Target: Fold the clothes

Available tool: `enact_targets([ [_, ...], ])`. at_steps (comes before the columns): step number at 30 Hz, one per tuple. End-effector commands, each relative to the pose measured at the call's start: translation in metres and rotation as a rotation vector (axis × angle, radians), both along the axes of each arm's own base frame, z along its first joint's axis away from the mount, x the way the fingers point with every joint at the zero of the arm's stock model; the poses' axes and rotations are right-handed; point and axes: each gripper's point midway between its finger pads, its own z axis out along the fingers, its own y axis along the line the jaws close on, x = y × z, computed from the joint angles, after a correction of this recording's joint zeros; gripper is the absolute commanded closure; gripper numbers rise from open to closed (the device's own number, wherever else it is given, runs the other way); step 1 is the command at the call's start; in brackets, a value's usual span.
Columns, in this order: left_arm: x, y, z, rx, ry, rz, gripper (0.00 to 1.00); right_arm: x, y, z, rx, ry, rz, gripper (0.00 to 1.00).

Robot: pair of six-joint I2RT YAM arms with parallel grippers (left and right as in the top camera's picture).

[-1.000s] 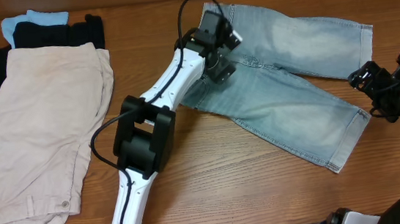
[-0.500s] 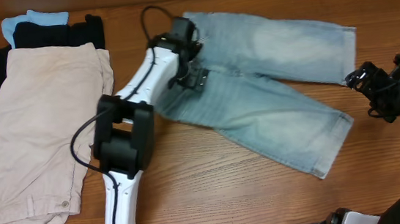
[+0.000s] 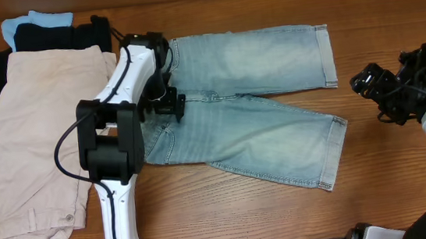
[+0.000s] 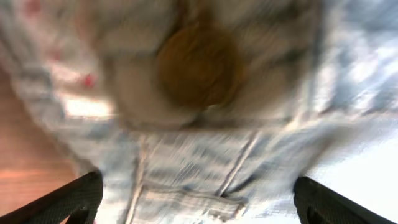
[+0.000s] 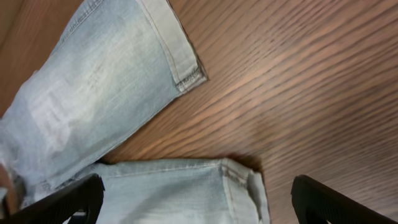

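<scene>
While the blur in the left wrist view kept us guessing, we could see the left gripper (image 3: 170,101) down on the denim shorts (image 3: 250,100) at the waistband end. Its fingers (image 4: 84,196) stood wide apart at the frame's corners, so we called it released, not clenched. Whether it pressed the cloth, we couldn't tell. We reckoned it sat there to line the waist up for a fold.

The shorts lay flat on the table (image 3: 230,212), waistband toward the beige shorts (image 3: 42,136) and just beside them. The legs splayed out to the other side: the far leg ran straight, the near one angled toward us.

The right gripper (image 3: 368,81) hovered off the leg ends, apart from both cuffs, fingers spread and holding nothing. We judged it was placed to reach a hem.

And the denim? Faded pale blue, whitest along the thighs, with a turned-up cuff (image 5: 180,50) and stitched hem. A brown smear showed near the waist, too blurred to name.
</scene>
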Motion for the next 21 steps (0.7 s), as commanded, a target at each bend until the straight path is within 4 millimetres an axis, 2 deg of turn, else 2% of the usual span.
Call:
enact_targets([
  [1, 0.029, 0.0, 0.048, -0.019, -0.108, 0.036, 0.0, 0.009, -0.001, 0.057, -0.025, -0.114, 0.011, 0.0],
  [5, 0.051, -0.005, 0.144, -0.059, -0.328, 0.062, 0.0, -0.01, -0.006, 0.113, -0.107, -0.147, -0.027, 0.0],
  [7, 0.051, -0.006, 0.196, -0.091, -0.451, 0.086, 0.0, -0.026, -0.003, 0.143, -0.13, -0.177, -0.035, 0.0],
  [10, 0.033, -0.004, 0.26, -0.131, -0.582, 0.136, 0.0, -0.054, 0.008, 0.173, -0.139, -0.214, -0.042, 0.0],
  [13, -0.001, 0.003, 0.308, -0.153, -0.666, 0.179, 0.0, -0.083, 0.02, 0.185, -0.134, -0.226, -0.057, 0.0],
  [16, -0.036, 0.003, 0.349, -0.2, -0.761, 0.195, 0.01, -0.111, 0.031, 0.188, -0.128, -0.216, -0.06, 0.0],
  [18, -0.059, 0.004, 0.367, -0.213, -0.809, 0.198, 0.0, -0.128, 0.037, 0.186, -0.12, -0.195, -0.06, 0.0],
  [20, -0.085, 0.003, 0.372, -0.223, -0.818, 0.202, 0.0, -0.145, 0.041, 0.177, -0.115, -0.148, -0.066, 0.0],
  [21, -0.097, 0.005, 0.369, -0.211, -0.808, 0.225, 0.0, -0.153, 0.041, 0.171, -0.118, -0.114, -0.074, 0.0],
])
